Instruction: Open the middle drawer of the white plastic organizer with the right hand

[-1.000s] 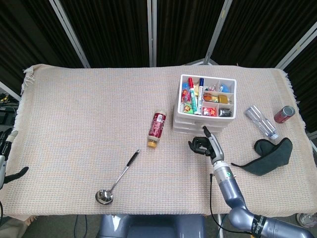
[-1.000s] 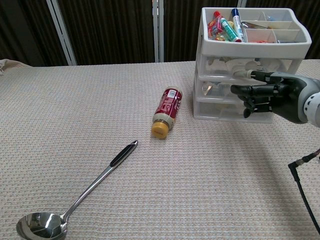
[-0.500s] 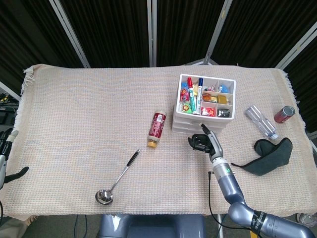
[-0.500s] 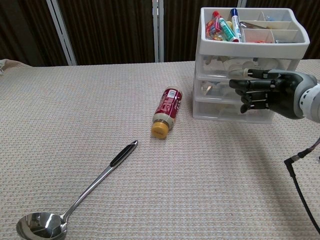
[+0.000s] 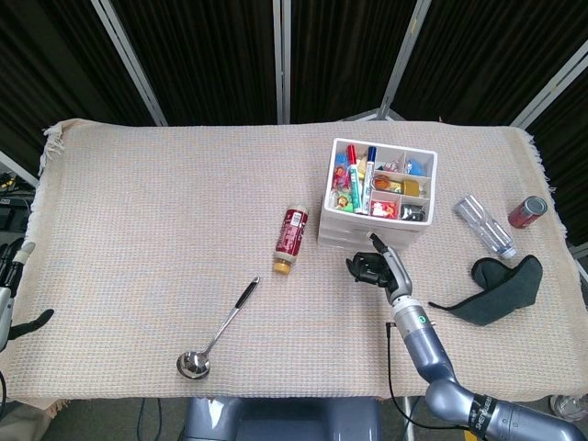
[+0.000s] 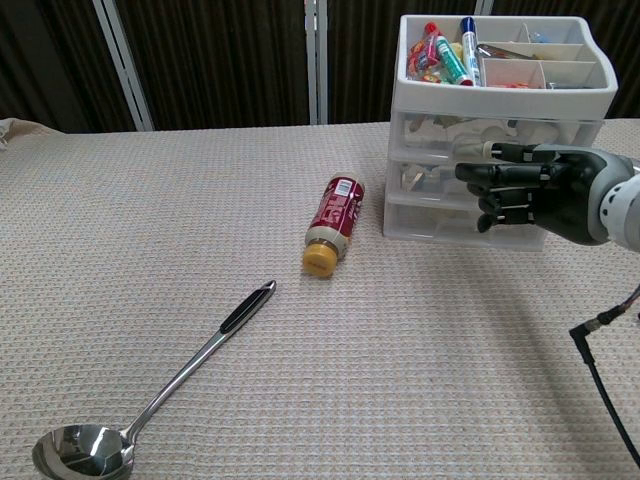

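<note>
Beige woven cloth covers the table (image 5: 138, 202). At its far right stands the white plastic organizer (image 6: 497, 130), its middle drawer (image 6: 440, 172) directly behind the right hand (image 6: 530, 190), whose curled fingers (image 6: 490, 175) are at the drawer front; grip unclear.

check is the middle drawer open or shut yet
Shut, it seems: the middle drawer front sits flush with the drawers above and below. The right hand is at its front, fingers curled.

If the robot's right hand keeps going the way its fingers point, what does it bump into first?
Probably the white plastic organizer. The right hand is level with the drawer fronts, fingers pointing left across them and close in front. If it just misses, the next thing that way looks like the red bottle. Depth is hard to judge.
</note>
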Available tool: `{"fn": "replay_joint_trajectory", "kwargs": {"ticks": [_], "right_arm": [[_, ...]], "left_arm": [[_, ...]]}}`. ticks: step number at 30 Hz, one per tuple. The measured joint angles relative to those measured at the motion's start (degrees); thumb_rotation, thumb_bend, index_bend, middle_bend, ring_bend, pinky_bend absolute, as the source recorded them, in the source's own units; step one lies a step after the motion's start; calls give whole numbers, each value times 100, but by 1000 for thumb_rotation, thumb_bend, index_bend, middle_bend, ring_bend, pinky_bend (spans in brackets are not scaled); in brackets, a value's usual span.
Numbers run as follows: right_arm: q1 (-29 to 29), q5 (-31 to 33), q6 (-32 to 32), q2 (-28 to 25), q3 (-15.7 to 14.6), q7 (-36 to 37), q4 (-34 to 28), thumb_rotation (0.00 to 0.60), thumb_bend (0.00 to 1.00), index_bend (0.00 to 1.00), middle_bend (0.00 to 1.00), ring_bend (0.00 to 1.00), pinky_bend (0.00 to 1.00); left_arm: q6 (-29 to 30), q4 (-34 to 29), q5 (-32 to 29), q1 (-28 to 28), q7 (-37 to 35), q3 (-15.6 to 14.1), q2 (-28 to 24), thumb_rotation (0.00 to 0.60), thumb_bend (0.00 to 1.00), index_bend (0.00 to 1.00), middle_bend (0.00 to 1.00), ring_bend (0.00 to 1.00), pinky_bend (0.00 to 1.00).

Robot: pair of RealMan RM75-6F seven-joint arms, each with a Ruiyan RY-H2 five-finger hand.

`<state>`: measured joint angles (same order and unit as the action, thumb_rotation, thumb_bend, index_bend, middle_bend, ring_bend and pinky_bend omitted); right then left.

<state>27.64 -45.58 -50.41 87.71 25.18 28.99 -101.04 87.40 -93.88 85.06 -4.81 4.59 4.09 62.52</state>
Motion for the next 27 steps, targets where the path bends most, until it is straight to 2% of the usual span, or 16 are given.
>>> {"fn": "replay_joint_trajectory", "kwargs": {"ticks": [11, 27], "right_arm": [[-97, -183, 77, -57, -90, 117, -145, 600, 333, 267, 745, 766, 633], [-314, -572, 13, -217, -380, 138, -447, 600, 333, 274, 742, 766, 631]], "left_arm": [[7, -2, -1, -1, 16, 3, 5, 600, 66, 0, 0, 0, 0], [7, -29, 15, -11, 38, 1, -3, 600, 66, 0, 0, 0, 0]]}}
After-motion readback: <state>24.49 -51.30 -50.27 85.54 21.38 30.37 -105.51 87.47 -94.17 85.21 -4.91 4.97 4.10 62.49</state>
